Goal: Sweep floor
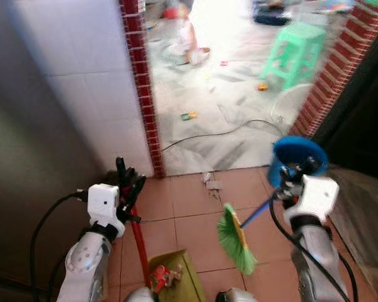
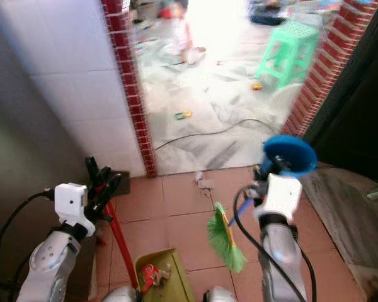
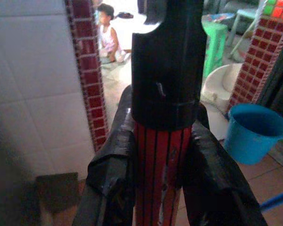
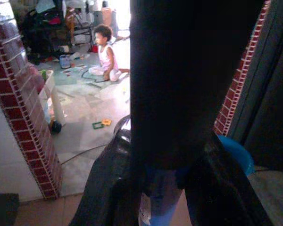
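On the robot's left, the left gripper (image 1: 127, 179) is clamped round the red handle (image 1: 138, 242) of a yellow-green dustpan (image 1: 179, 277), its fingers (image 3: 108, 174) pressed to either side of the shaft in the wrist view; the upright grip likely keeps the pan low on the tiled floor (image 1: 189, 211) so the litter (image 1: 164, 275) already in it does not spill. To the right, the green broom (image 1: 235, 240) hangs with its bristles just above the tiles, angled toward the pan, seemingly ready to push more debris in. The right gripper (image 1: 294, 178) is closed on the broom's blue handle (image 1: 257, 212), just in front of a blue bucket (image 1: 297, 157). Scraps (image 1: 211, 184) lie near the doorway threshold, probably the next to be swept. Beyond it, a person (image 1: 186, 38) sits on the bright floor beside a green stool (image 1: 295, 53).
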### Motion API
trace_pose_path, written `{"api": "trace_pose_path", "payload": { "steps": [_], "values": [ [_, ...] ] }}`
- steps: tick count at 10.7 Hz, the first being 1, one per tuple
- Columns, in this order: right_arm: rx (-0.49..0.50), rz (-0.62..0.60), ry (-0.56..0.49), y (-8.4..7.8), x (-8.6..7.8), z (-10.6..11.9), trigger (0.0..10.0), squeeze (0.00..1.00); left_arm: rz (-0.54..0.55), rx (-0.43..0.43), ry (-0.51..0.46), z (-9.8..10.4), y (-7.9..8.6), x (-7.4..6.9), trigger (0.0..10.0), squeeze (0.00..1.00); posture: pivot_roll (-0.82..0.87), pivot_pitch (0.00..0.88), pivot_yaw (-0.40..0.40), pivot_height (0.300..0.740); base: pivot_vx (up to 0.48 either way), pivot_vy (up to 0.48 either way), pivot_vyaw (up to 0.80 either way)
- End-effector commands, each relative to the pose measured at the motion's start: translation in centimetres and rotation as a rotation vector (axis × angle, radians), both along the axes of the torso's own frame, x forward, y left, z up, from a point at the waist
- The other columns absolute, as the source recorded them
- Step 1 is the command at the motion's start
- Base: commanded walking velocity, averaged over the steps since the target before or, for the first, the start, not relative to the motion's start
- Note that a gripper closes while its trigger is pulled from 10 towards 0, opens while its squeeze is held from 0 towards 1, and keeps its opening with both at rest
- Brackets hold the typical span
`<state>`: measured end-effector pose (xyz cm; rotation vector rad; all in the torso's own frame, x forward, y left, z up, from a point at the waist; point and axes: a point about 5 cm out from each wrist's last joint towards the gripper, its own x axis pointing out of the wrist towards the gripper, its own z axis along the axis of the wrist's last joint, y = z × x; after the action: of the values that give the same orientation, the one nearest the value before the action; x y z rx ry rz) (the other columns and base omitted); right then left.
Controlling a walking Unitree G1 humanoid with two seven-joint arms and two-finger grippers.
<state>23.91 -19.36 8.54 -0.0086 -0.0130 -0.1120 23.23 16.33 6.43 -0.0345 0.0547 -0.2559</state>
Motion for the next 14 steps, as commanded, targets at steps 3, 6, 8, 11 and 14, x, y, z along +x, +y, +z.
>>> {"api": "trace_pose_path", "payload": {
  "steps": [3,6,8,11,14],
  "values": [
    [0.006,0.003,0.040,0.3,0.4,-0.5,10.0,0.00,-0.015,0.016,-0.081,1.9,-0.4,1.1,10.0,0.00,-0.04,0.000,0.036,0.740,0.000,-0.389,0.00],
    [-0.013,-0.006,0.064,-0.4,0.0,-0.9,10.0,0.00,-0.025,-0.005,-0.042,1.0,-1.3,0.5,10.0,0.00,-0.05,0.000,0.026,0.740,0.000,-0.432,0.00],
    [-0.019,-0.015,0.072,-0.6,-0.2,-1.0,10.0,0.00,-0.033,-0.021,-0.024,0.5,-1.9,0.2,10.0,0.00,-0.06,0.000,0.021,0.740,0.000,-0.435,0.00],
    [-0.026,-0.020,0.069,-0.8,0.1,-1.2,10.0,0.00,-0.014,-0.016,-0.022,0.6,-1.3,0.4,10.0,0.00,-0.05,0.000,0.033,0.740,0.000,-0.404,0.00],
    [-0.024,-0.004,0.052,-0.2,1.5,-1.0,10.0,0.00,0.077,-0.032,-0.046,0.9,-0.4,1.5,10.0,0.00,-0.05,0.000,0.023,0.740,0.000,0.000,0.00]
  ]
}}
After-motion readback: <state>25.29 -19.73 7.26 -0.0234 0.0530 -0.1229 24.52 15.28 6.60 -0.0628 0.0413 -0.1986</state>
